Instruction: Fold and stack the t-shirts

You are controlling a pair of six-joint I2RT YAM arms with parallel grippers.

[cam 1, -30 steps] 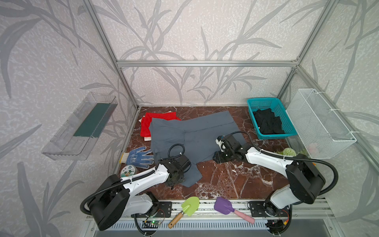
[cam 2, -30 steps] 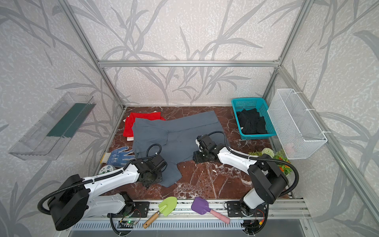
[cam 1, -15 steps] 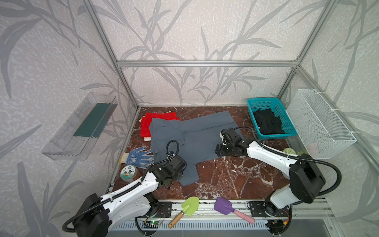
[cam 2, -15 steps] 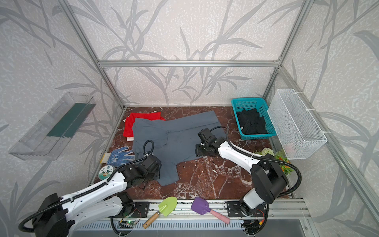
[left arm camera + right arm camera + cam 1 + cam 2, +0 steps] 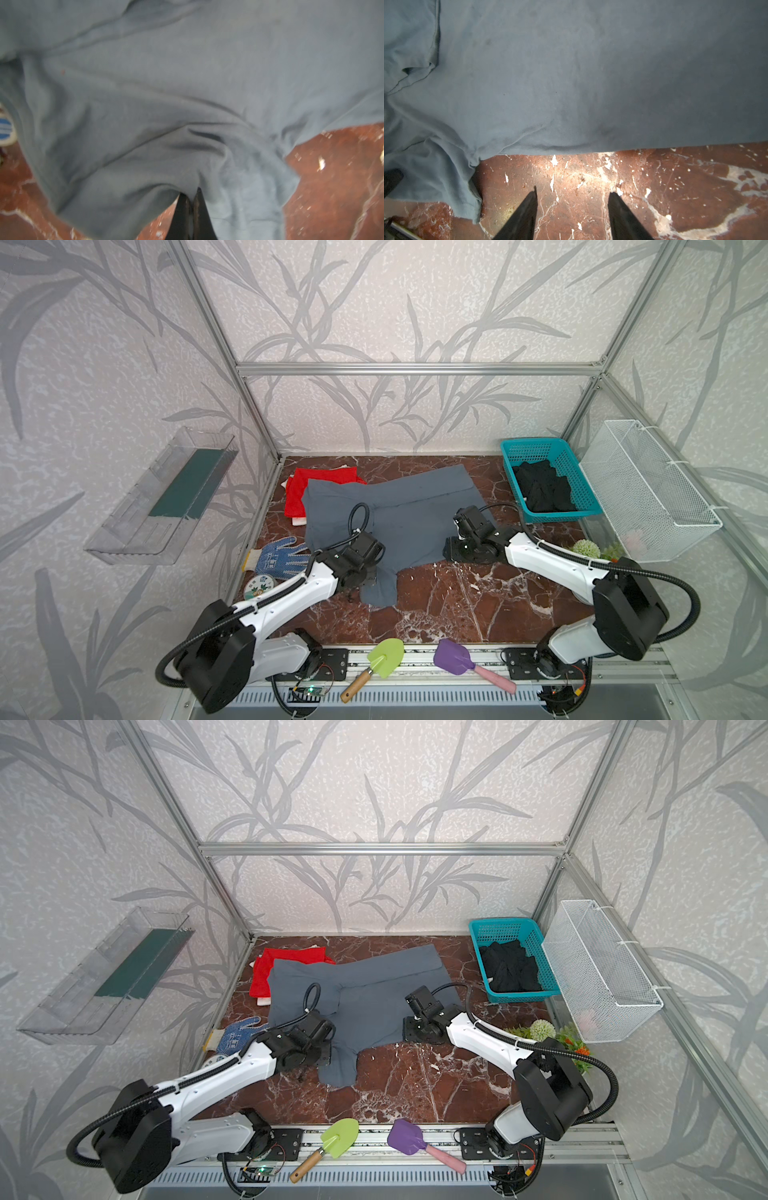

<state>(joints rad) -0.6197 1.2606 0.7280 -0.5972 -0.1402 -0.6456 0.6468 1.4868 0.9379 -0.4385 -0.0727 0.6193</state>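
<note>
1. On the red-brown marble floor (image 5: 457,605), the grey-blue t-shirt (image 5: 407,518) lies spread out and creased across the middle. One flap reaches toward the near edge.
2. Its far-left corner overlaps the red t-shirt (image 5: 297,493), which lies flat against the far-left corner of the floor.
3. The black t-shirt (image 5: 542,489) is bundled inside the teal basket (image 5: 582,485) at the far right, well apart from both grippers.
4. Left gripper (image 5: 192,193): jaws closed together, with the grey-blue cloth puckered and gathered at the tips. In a top view it (image 5: 370,576) sits at the left side of the near flap.
5. Right gripper (image 5: 573,197): jaws standing apart over bare marble, holding nothing, just near of the shirt's straight near-right edge. Whether the tips touch the floor cannot be told. In a top view it (image 5: 409,1031) sits at that edge.
6. Other items noted: a blue-and-white dotted glove (image 5: 282,558) on the left, just beside the shirt; a green trowel (image 5: 384,655) and a purple scoop (image 5: 455,657) on the near rail; a white wire basket (image 5: 648,489) on the right wall.
</note>
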